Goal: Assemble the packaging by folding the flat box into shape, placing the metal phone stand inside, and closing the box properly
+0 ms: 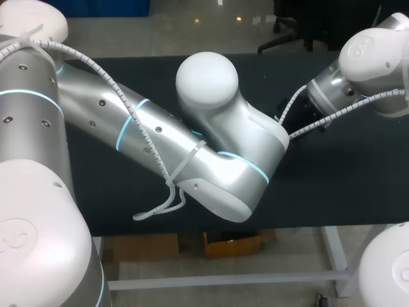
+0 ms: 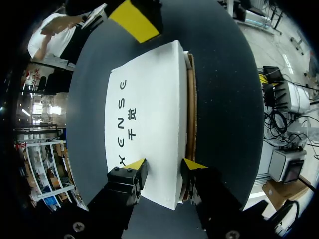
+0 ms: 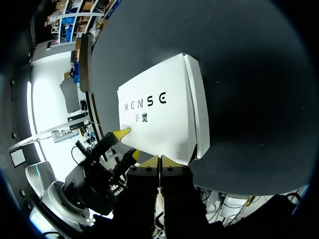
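The left pincer stands with its two yellow-tipped fingers spread apart. One fingertip lies over the printed top of the flat white cardboard box with black lettering. The other sits just outside the box's long side, where a brown strip runs along the edge. The near end of the box lies between the two fingers, and the rest of it stretches away ahead of them across the black table. From this angle it is hard to say whether either finger actually presses on the cardboard.

The right pincer has its yellow tips drawn together with no gap showing, right at the near corner of the box. A thin edge or flap may be caught between them, but the view does not settle it. Ahead of the right pincer the box lies flat, lettering up, a folded side panel along one edge. The left pincer shows at the neighbouring edge.

In the left wrist view, the right pincer sits at the box's far end.

From the head view, the left arm crosses the table's middle and the right arm comes in from the far corner. Together they hide the box and both pincers.
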`<state>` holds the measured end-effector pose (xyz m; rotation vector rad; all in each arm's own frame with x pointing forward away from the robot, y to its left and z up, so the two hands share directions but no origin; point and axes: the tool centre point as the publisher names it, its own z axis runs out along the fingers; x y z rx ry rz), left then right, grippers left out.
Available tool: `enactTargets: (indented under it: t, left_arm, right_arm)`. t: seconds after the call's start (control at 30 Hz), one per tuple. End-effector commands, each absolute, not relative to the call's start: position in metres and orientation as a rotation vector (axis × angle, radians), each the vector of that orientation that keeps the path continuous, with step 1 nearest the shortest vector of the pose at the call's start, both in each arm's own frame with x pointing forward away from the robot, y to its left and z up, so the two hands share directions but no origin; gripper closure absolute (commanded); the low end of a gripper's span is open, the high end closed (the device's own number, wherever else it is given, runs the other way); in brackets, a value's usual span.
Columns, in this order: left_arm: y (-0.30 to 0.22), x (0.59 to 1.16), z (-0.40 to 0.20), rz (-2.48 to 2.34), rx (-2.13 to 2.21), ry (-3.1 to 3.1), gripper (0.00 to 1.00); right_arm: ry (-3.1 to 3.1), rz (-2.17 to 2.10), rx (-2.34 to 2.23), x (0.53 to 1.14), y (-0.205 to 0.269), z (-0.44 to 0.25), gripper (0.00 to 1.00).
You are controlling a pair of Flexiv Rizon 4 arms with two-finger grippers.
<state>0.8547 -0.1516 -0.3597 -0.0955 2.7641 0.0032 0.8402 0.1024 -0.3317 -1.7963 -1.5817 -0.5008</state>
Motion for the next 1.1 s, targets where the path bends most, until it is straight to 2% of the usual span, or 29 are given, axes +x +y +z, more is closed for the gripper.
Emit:
enactTargets:
  t: [0.03,1.1]
  left_arm:
    - [-0.153,0.854,-0.360,0.007,-0.098,2.762,0.55]
    - [-0.146,0.853,-0.356,-0.036,-0.116,2.767,0.52]
  right_arm:
    - [-1.575,-0.490,-1.795,0.841,0.103,-0.338,1.00]
    - [-1.538,-0.447,-1.799,0.840,0.102,-0.357,1.00]
